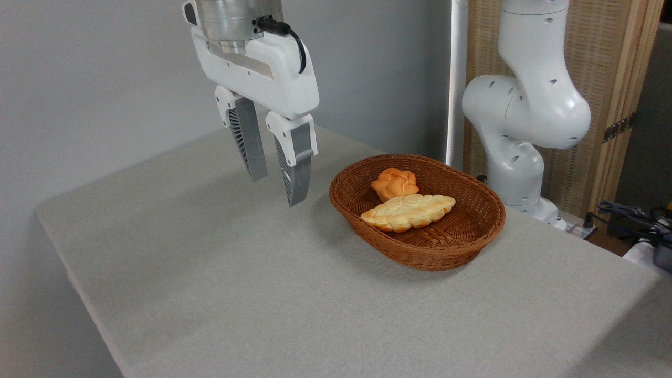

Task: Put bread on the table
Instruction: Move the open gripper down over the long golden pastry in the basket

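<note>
The bread (408, 211), a long flat braided loaf in pale golden-yellow, lies inside the brown wicker basket (420, 252) on the right half of the table (210, 273). It leans partly against a small round orange bun (395, 183) behind it. My gripper (277, 190) hangs in the air above the table, to the left of the basket and well clear of it. Its two grey ribbed fingers point down, stand apart and hold nothing.
The arm's white base and lower joints (525, 121) rise behind the basket at the right. A wooden screen (614, 79) stands at the far right, with cables (630, 215) beside the table's right edge. A grey wall is behind.
</note>
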